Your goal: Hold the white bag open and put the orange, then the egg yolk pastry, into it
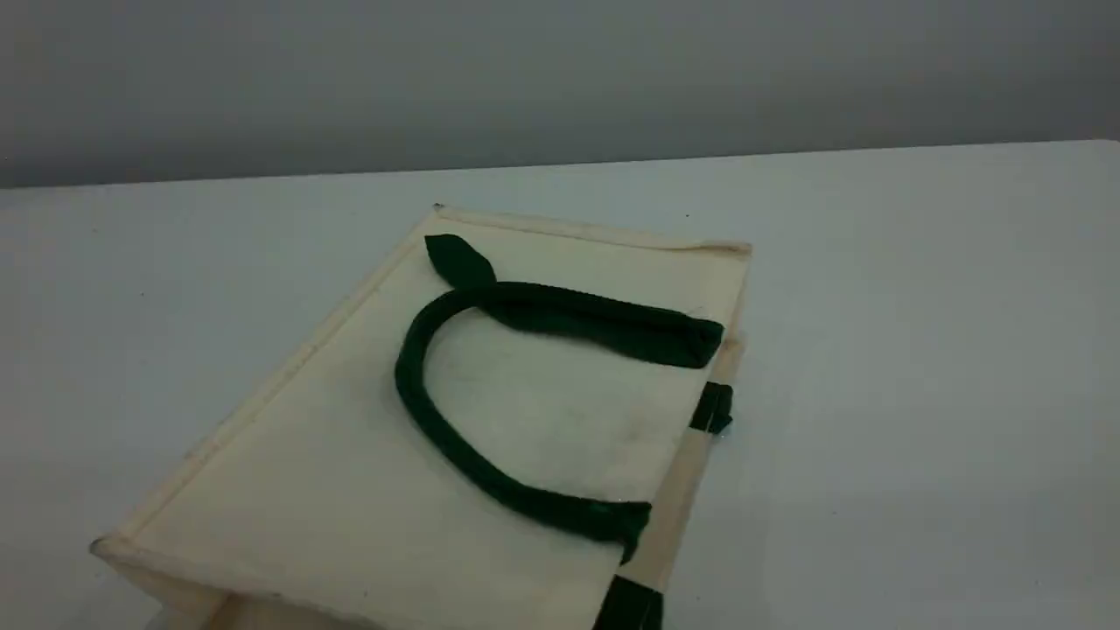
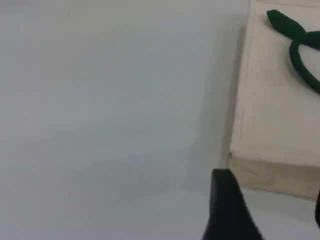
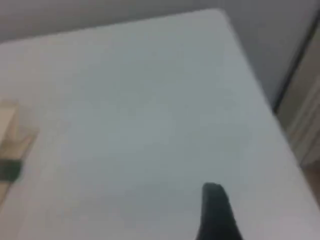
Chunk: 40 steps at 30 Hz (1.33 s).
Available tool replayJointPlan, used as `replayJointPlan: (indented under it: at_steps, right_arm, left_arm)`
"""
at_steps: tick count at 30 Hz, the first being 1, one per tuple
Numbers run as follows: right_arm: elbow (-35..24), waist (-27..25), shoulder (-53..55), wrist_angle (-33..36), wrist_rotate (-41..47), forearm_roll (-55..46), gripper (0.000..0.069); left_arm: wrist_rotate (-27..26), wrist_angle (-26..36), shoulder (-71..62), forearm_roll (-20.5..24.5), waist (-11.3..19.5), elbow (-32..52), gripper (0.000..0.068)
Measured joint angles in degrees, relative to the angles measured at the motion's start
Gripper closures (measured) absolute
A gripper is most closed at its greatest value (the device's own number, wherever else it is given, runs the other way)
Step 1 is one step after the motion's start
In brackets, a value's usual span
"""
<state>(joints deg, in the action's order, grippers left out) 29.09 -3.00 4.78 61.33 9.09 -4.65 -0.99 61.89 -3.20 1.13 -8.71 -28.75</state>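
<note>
The white bag (image 1: 350, 472) lies flat on the table with its mouth toward the right. One dark green handle (image 1: 409, 376) curls across its top face. The left wrist view shows the bag's (image 2: 272, 100) near corner just beyond my left gripper (image 2: 270, 212), which is open over bare table with nothing between its fingers. My right gripper (image 3: 260, 215) hovers open over bare table, right of the bag's edge (image 3: 10, 130); only one fingertip (image 3: 215, 210) shows. Neither arm appears in the scene view. The orange and the egg yolk pastry are out of view.
A second green handle (image 1: 713, 407) peeks out from under the bag's right edge. The white table (image 1: 919, 350) stretches to the right of the bag. Its far right corner (image 3: 220, 12) and right edge show in the right wrist view.
</note>
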Motion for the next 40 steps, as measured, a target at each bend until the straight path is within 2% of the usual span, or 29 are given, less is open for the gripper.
replayJointPlan:
  at_steps: [4,9,15,17,40]
  right_arm:
    - [0.0,-0.89,-4.48,0.06,0.0,0.0,0.0285]
    - [0.0,-0.83,-4.88,0.0,0.0,0.0,0.0285]
    - [0.0,-0.36,-4.78,-0.05,-0.2,0.17,0.0285]
    - [0.0,-0.36,-4.78,-0.05,-0.2,0.17,0.0285]
    - [0.0,-0.41,-4.78,-0.1,-0.22,0.17,0.0285]
  left_arm:
    - [0.02,-0.11,-0.02,0.0,0.0,-0.05,0.0307]
    - [0.13,-0.16,-0.02,0.0,0.49,-0.05,0.0307]
    - [0.07,-0.16,1.42,0.0,6.99,-0.05,0.0307]
    - [0.07,-0.06,3.07,0.0,8.24,-0.05,0.0307]
    - [0.01,-0.13,3.2,0.17,8.09,-0.1,0.0307]
